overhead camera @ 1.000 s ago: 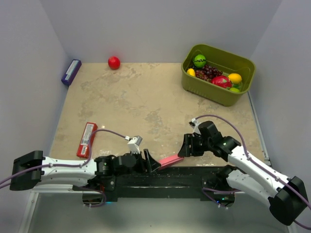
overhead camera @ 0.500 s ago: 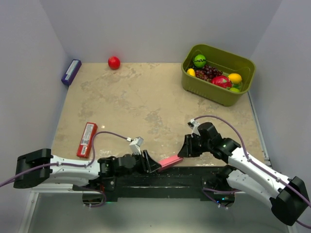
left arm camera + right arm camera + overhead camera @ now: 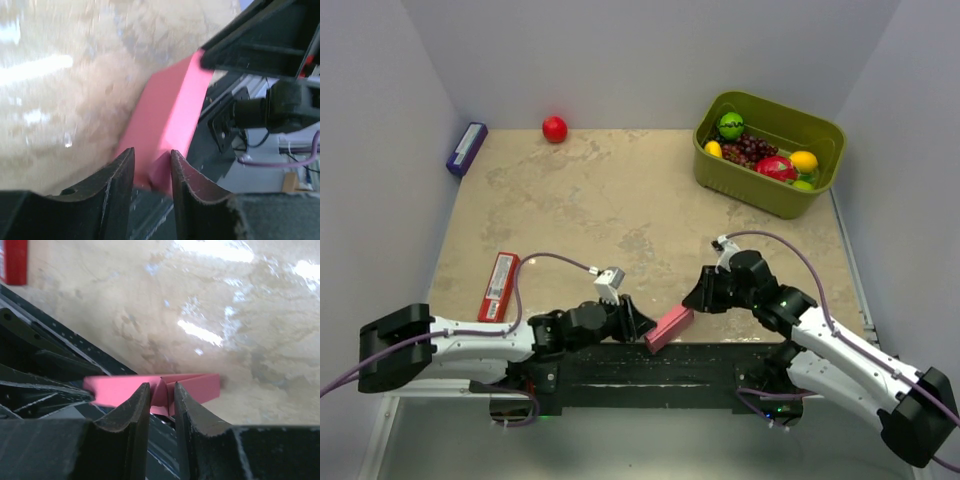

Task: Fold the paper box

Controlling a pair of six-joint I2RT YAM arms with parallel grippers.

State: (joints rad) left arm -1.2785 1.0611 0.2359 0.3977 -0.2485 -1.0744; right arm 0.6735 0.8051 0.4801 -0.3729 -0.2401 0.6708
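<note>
The pink paper box (image 3: 670, 327) lies partly folded at the table's near edge, angled with its right end farther from me. My left gripper (image 3: 640, 328) holds its near-left end. In the left wrist view the box (image 3: 172, 110) runs away from the left gripper (image 3: 152, 157), its end between the narrowed jaws. My right gripper (image 3: 694, 298) meets the far-right end from above. The right wrist view shows the right gripper (image 3: 162, 390) shut on a folded flap of the box (image 3: 200, 385).
A red flat packet (image 3: 500, 286) lies at the left of the table. A green basket (image 3: 718, 168) of fruit stands at the back right. A red ball (image 3: 554, 129) and a purple box (image 3: 466, 148) sit at the back left. The black base rail (image 3: 650, 368) runs under the box's near end.
Both grippers have narrowed onto the box. The left gripper moved right and forward, and the box turned from nearly flat along the edge to a steeper angle.
</note>
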